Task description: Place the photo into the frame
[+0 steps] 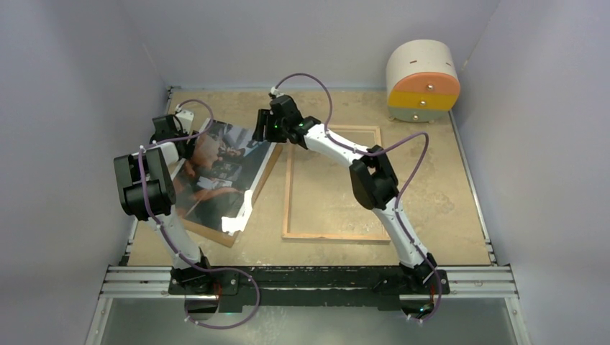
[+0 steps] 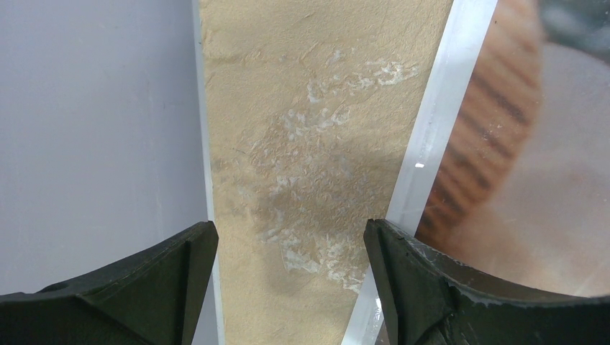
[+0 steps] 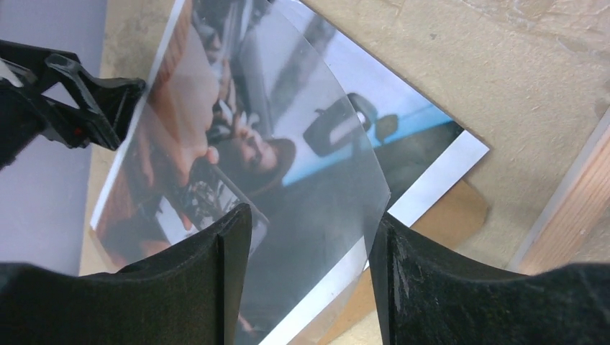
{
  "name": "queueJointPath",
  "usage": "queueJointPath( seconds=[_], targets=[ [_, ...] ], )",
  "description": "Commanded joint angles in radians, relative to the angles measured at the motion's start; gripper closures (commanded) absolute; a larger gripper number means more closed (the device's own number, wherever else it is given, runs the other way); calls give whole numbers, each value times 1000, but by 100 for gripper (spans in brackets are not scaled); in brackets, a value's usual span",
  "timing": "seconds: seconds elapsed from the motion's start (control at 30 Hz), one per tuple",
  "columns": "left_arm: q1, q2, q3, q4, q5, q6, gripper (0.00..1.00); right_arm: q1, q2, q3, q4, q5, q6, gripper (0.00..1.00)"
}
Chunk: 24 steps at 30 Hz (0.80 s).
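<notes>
Left gripper (image 2: 288,237) spread beside the photo, right gripper (image 3: 313,223) spread over it; thin, glossy, likely floppy and slippery; best pinched at its white border.

No writing can be read on the photo (image 1: 216,169) or frame (image 1: 333,235).

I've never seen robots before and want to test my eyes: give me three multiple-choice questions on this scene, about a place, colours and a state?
1. Where does the frame lie?
A. flat on the table, right of the photo
B. on the photo
C. lifted by a hand

2. The round box at the back is:
A. blue and green
B. cream, orange and yellow
C. black

3. The left hand is:
A. shut on the photo
B. shut on the frame
C. open, holding nothing

Answers: A, it lies beside the photo; B, by its bands; C, bare table shows between its fingers.
</notes>
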Motion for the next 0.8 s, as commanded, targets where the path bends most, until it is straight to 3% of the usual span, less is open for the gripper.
queueJointPath(
  seconds=[0.0,0.2,0.3,0.4,0.53,0.77],
  targets=[
    [-19,37,-48,-176,58,10,20,-15,-117,-95,73,-64,65,39],
    [-19,33,-51,-177,61,7,19,-32,-152,-232,274,-216,230,41],
    [-19,29,-50,-183,63,9,20,-37,-156,-267,344,-241,293,56],
    [-8,23,-32,-206,73,11,19,-45,-151,-266,360,-245,322,82],
    [25,9,30,-291,110,9,17,-62,-164,-242,314,-232,309,100],
    [35,-121,107,-385,89,93,8,-156,-326,-342,117,-244,208,100]
  ],
)
